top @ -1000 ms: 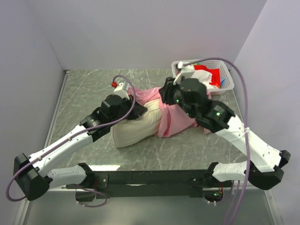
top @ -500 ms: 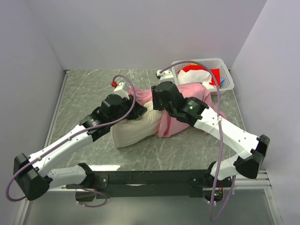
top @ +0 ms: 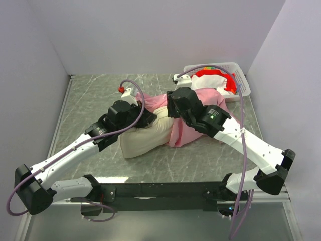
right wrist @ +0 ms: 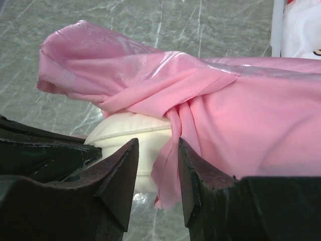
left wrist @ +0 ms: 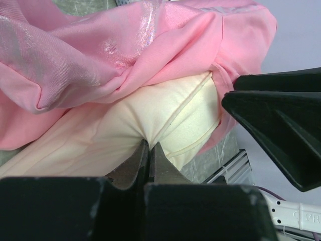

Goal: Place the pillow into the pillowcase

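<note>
The cream pillow (top: 145,136) lies mid-table with its right part inside the pink pillowcase (top: 188,128). My left gripper (top: 149,120) is shut, pinching a fold of the pillow (left wrist: 90,145) at its top edge; the pillowcase (left wrist: 100,65) bunches just above. My right gripper (top: 169,108) is open. In the right wrist view its jaws (right wrist: 158,145) straddle a hanging fold of the pillowcase's open edge (right wrist: 173,150), with the pillow (right wrist: 135,135) just behind. The bear mark is hidden.
A white basket (top: 241,75) with red and white cloth stands at the back right, just behind the pillowcase. Grey walls close in the left, back and right sides. The black frame bar (top: 160,191) runs along the near edge.
My right arm has swung left from near the basket and then eased back slightly; its open gripper now sits at the pillowcase's edge by the pillow. The left gripper has held still.
</note>
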You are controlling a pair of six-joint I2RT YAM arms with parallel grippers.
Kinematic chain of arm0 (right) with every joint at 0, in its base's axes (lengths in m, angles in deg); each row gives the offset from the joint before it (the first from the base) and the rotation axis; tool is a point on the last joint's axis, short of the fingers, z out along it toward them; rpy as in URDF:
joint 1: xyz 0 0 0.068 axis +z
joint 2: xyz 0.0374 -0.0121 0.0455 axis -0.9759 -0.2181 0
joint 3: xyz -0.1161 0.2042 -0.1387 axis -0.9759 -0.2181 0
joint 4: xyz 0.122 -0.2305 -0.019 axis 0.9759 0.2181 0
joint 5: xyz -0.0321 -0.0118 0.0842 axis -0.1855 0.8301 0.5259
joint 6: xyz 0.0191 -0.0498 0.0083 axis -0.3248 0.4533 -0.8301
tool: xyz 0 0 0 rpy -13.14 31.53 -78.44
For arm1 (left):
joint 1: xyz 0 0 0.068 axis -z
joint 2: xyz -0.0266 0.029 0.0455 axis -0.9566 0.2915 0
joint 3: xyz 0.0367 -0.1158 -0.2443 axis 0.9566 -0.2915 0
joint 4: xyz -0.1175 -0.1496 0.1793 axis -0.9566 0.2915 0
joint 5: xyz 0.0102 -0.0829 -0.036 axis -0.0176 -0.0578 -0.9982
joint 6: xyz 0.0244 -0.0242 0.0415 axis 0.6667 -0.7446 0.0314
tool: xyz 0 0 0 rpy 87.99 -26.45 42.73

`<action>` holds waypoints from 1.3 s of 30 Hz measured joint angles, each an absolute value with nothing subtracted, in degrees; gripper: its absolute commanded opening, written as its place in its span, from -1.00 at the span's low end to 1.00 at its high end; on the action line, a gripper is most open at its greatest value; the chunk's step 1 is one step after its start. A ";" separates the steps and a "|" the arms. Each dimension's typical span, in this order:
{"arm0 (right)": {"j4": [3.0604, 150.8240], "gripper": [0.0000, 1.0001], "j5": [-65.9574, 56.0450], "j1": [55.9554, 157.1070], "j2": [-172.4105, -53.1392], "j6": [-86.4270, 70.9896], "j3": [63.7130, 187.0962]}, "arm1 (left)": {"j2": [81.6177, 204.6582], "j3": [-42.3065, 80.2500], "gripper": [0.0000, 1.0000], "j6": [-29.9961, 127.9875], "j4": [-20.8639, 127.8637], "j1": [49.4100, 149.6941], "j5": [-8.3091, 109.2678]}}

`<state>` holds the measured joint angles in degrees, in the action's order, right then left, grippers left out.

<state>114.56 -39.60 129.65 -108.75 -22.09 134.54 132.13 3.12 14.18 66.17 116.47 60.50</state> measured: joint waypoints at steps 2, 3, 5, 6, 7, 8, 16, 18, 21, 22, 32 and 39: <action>114.63 -0.13 -39.60 129.65 -108.42 -22.09 134.54 | 132.13 3.12 -0.99 14.18 66.17 116.38 60.50; 114.72 -0.14 -39.60 129.68 -108.40 -22.09 134.54 | 132.13 3.12 -0.99 14.18 66.17 116.36 60.50; 115.07 -0.15 -39.49 129.68 -108.47 -22.09 134.54 | 132.13 3.12 -0.99 14.18 66.17 116.34 60.52; 115.09 -0.16 -39.40 129.68 -108.53 -22.09 134.54 | 132.13 3.12 -0.99 14.18 66.17 116.34 60.50; 115.09 -0.17 -39.21 129.68 -108.58 -22.09 134.54 | 132.13 3.12 -0.99 14.18 66.17 116.34 60.50; 115.09 -0.17 -39.10 129.68 -108.64 -22.07 134.54 | 132.11 3.12 -0.99 14.18 66.17 116.34 60.50; 116.20 -0.36 -40.30 129.33 -111.99 -22.03 135.40 | 132.09 3.12 -0.99 14.21 66.22 116.19 60.54; 116.64 -0.90 -40.59 128.98 -112.95 -21.96 135.79 | 132.07 3.12 -0.99 14.23 66.26 115.99 60.54; 119.07 -1.00 -40.93 129.52 -115.11 -21.68 139.46 | 132.16 3.31 -0.99 14.23 66.52 115.38 60.59; 119.79 -1.00 -41.24 130.35 -115.96 -21.79 141.21 | 132.35 3.58 -0.99 14.21 66.67 114.99 60.48; 119.55 -1.00 -38.71 147.77 -121.17 -20.56 149.45 | 138.28 8.95 -0.99 11.67 67.64 104.08 52.41; 113.14 -1.00 -30.55 139.73 -117.01 -22.95 138.63 | 141.62 9.48 -0.84 8.79 64.90 98.66 47.89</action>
<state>113.14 -30.55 139.73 -117.01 -22.95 138.63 141.62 9.48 8.79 64.90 98.66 47.89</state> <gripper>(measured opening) 0.006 0.065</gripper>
